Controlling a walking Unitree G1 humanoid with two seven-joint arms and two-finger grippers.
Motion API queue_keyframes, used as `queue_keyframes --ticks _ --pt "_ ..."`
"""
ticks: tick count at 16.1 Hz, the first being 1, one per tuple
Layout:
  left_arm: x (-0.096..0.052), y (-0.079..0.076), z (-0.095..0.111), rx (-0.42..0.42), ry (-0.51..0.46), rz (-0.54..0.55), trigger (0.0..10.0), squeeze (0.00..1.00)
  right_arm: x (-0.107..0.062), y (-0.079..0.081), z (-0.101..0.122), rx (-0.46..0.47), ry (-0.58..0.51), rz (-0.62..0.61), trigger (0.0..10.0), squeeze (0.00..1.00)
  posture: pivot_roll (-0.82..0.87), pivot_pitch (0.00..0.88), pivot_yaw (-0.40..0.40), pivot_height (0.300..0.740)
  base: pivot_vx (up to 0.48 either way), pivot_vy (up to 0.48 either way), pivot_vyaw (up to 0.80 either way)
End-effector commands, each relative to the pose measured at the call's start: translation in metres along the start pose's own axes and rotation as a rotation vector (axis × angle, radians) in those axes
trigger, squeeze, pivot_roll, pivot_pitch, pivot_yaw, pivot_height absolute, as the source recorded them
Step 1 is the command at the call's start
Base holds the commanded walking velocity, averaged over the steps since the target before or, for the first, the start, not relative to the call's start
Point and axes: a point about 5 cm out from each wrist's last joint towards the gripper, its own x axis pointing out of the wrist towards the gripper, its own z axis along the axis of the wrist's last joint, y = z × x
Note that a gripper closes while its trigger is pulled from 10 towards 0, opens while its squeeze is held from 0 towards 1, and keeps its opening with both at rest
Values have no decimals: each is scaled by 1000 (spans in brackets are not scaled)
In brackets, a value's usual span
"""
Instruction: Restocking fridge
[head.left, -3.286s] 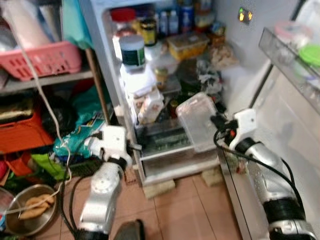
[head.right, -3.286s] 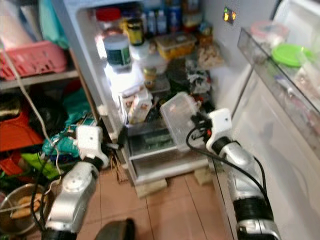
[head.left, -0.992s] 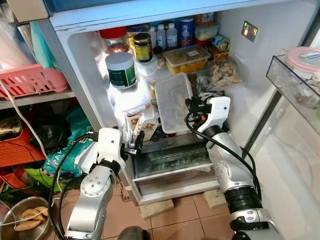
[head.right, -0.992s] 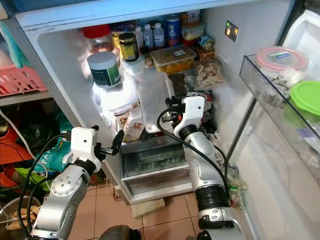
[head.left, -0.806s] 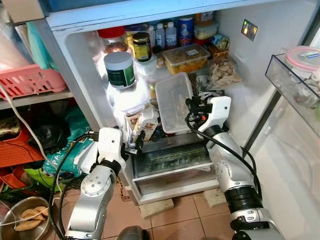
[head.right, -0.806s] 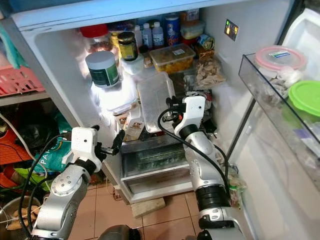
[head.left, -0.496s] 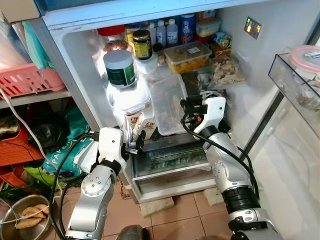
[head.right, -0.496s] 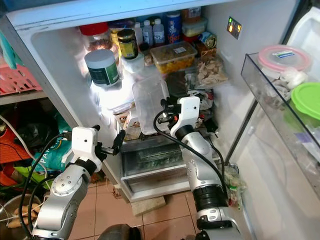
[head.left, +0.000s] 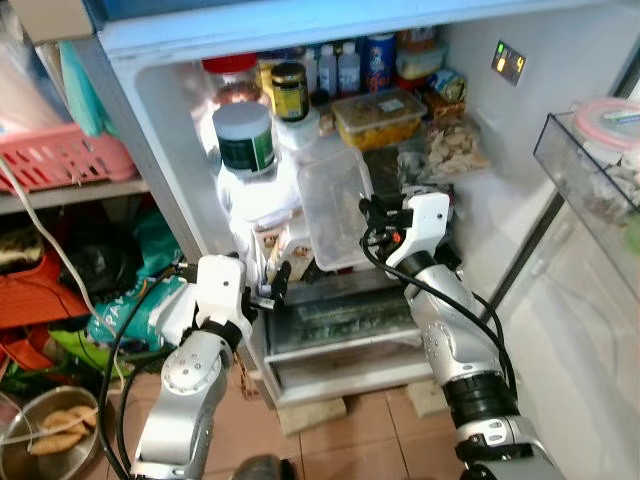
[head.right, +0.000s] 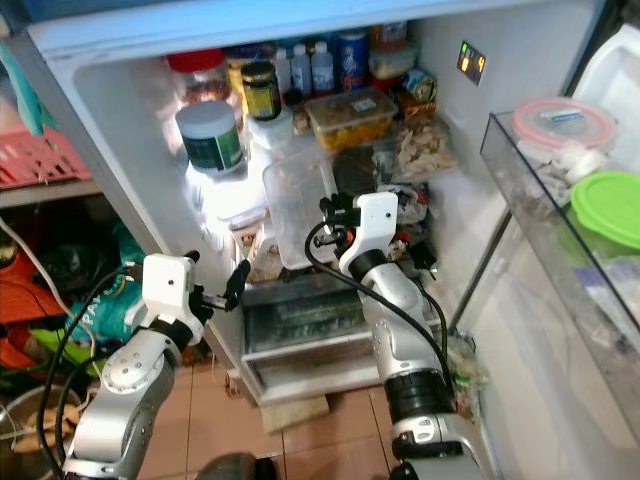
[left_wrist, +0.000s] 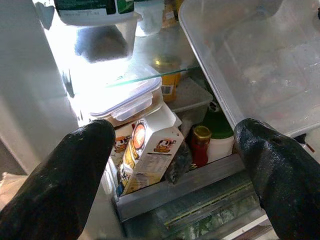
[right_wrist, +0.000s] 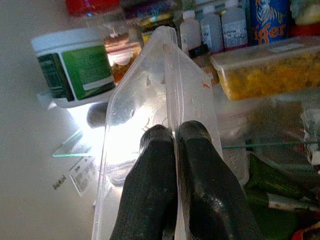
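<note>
Pinching an empty clear container (head.left: 335, 205) by its wall, right pincer (head.left: 365, 218); left pincer (head.left: 278, 285) agape, empty-handed

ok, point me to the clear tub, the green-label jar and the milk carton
clear tub (head.left: 335, 205), left eye view, on its see-through flat face
green-label jar (head.right: 213, 139), right eye view, on the green label
milk carton (left_wrist: 145, 157), left wrist view, on its printed front
</note>
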Motion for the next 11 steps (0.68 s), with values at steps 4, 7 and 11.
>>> queue_keyframes --ticks 4,7,11 --pt "-1 4 1 7 0 6 10000 0 3 5 -1 1 8 4 10000 0 81 26 71 740 202 0 0" --pt "-2 5 0 12 2 6 10000 0 5 6 0 15 1 -10 10000 0 85 29 75 740 274 0 0" --pt "-2 6 0 18 6 5 10000 0 6 6 0 18 0 -12 10000 0 85 31 76 740 393 0 0"
